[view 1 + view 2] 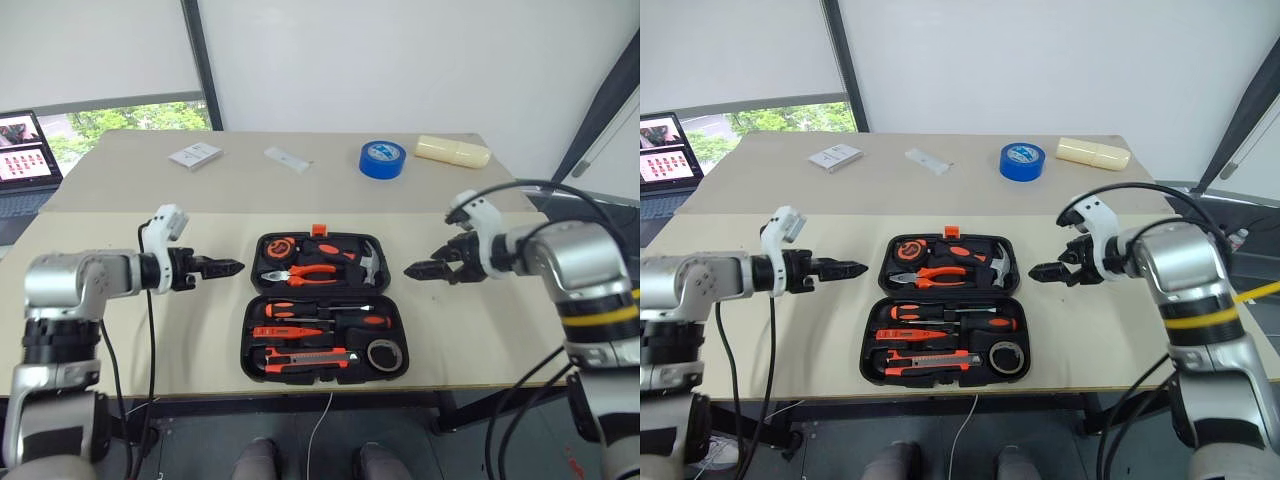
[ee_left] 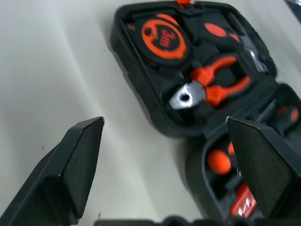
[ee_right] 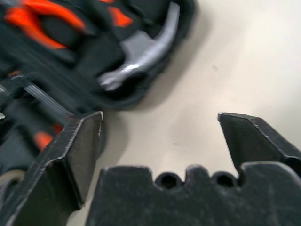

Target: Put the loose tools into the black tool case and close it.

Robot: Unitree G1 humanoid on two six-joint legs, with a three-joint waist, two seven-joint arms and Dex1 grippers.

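Black hinged plastic tool case (image 1: 325, 308): lying open flat on the beige table (image 1: 200, 300), midway between left fingers (image 1: 228, 267) and right fingers (image 1: 420, 269), both spread wide, empty. Rigid, likely slick; not gripped.

Black plastic clamshell tool case (image 1: 252, 300) lies open mid-frame, small orange latch (image 1: 319, 230) at its top edge. Inside, orange-and-black screwdriver handles (image 1: 285, 310), orange-handled pliers (image 1: 310, 271), silver-headed hammer (image 1: 371, 263), dark grey tape roll (image 1: 383, 354). Upper centre, a bright blue tape roll (image 1: 382, 159) on the pale beige tabletop (image 1: 470, 330).
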